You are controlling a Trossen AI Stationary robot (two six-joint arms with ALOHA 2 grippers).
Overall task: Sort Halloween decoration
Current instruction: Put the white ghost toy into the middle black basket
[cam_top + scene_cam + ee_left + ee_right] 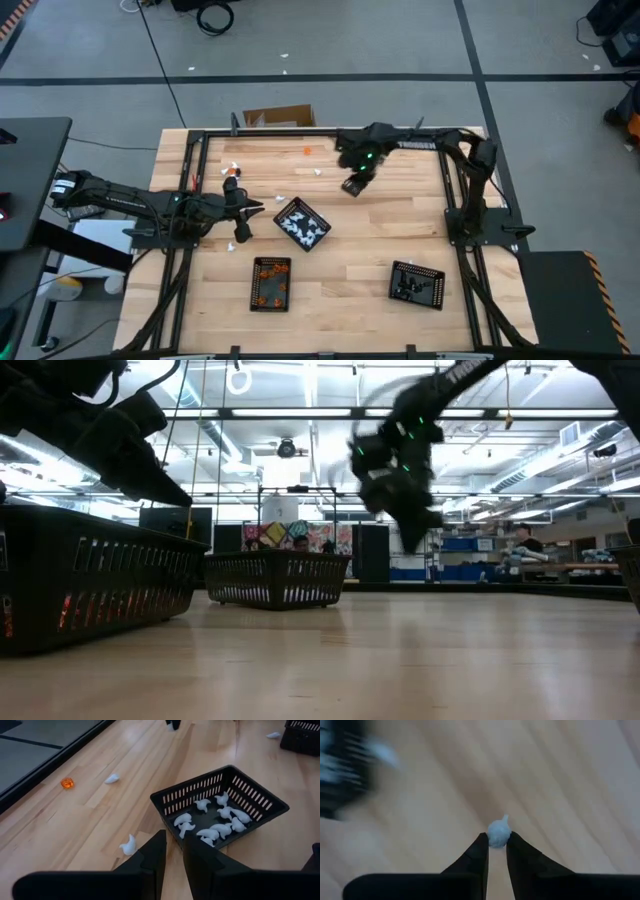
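1. My right gripper (497,851) is clamped on a white ghost piece (498,832) (tiny), lifted above the table (370,225), beyond the white-piece tray (301,223).
2. My left gripper (173,851) hovers just beside that tray w/ fingers nearly together, nothing between them.
3. More white pcs lie inside the tray.

Bright overhead strip lights, soft shadows, right wrist view motion-blurred

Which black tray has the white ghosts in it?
The tilted middle tray, nearest the left gripper. The other two trays, nearer the table's front edge, hold orange and black pieces.
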